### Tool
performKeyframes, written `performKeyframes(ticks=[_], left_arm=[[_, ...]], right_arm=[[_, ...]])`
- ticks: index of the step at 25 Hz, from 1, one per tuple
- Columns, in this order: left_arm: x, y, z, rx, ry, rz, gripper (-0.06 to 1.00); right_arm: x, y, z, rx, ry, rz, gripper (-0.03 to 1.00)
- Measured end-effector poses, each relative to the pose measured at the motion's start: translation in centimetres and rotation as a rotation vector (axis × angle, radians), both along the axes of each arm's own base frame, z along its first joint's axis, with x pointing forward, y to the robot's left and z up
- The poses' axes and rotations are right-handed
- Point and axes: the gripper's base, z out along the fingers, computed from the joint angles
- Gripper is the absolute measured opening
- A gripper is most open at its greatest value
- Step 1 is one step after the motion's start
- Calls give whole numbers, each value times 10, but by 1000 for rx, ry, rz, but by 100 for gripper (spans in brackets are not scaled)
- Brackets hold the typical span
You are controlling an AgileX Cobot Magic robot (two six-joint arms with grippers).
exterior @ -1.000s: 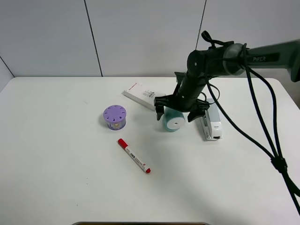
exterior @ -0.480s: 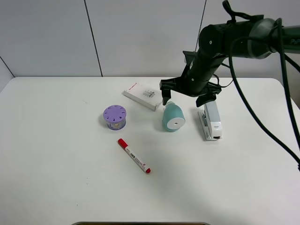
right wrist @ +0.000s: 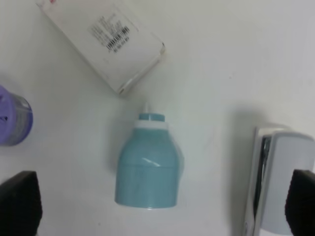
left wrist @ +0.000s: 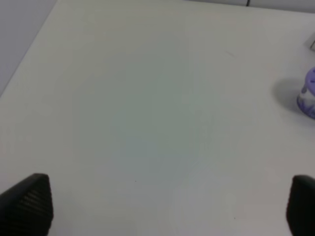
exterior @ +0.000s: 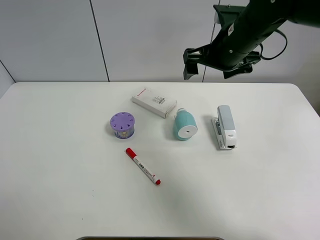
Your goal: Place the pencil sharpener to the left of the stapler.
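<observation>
Seen from high, the small teal plastic barrel-shaped pencil sharpener (exterior: pixel 184 125) lies on the white bench (exterior: pixel 60 190), left of the slim grey-white stapler (exterior: pixel 225 127) — right gripper (exterior: pixel 215 67) raised above, jaws spread. The left wrist view alone shows the left gripper (left wrist: pixel 167 209), spread over bare bench. The right wrist view shows the sharpener between spread jaws, untouched.

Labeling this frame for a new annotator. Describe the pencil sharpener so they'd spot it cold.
On the white table, look right of centre for the slim grey-and-white stapler. Just to its left, not touching it, lies the pencil sharpener: a small teal barrel on its side, flat white round face toward the camera. The purple cylinder farther left stands upright with holes on top.
</observation>
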Motion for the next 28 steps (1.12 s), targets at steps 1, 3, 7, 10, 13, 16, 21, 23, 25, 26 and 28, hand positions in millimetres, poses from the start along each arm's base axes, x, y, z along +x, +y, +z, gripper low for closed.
performKeyframes(ticks=[1,3,7,10,13,16,21,23,25,26,28], left_arm=[[0,0,0,0,0,0,95],[0,0,0,0,0,0,95],[0,0,0,0,0,0,95],[0,0,0,0,0,0,95],[0,0,0,0,0,0,95],[0,0,0,0,0,0,95],[0,0,0,0,0,0,95],[0,0,0,0,0,0,95],[0,0,0,0,0,0,95],[0,0,0,0,0,0,95],[0,0,0,0,0,0,95]], right_arm=[[-3,-2,7,1,-20,3,99],[-8,-5,16,-6,-51,7,99],[-20,-15,37,-24,-97,9,99],[-28,-26,51,-21,-129,-11,99],[-36,-40,65,-34,-160,-31,99],[-47,-55,77,-67,-175,-54,99],[-71,-77,100,-147,-240,-84,99],[-83,-86,112,-179,-280,-97,99],[-97,-95,124,-201,-336,-113,99],[-102,-98,130,-206,-360,-119,99],[-118,-106,142,-210,-417,-135,99]])
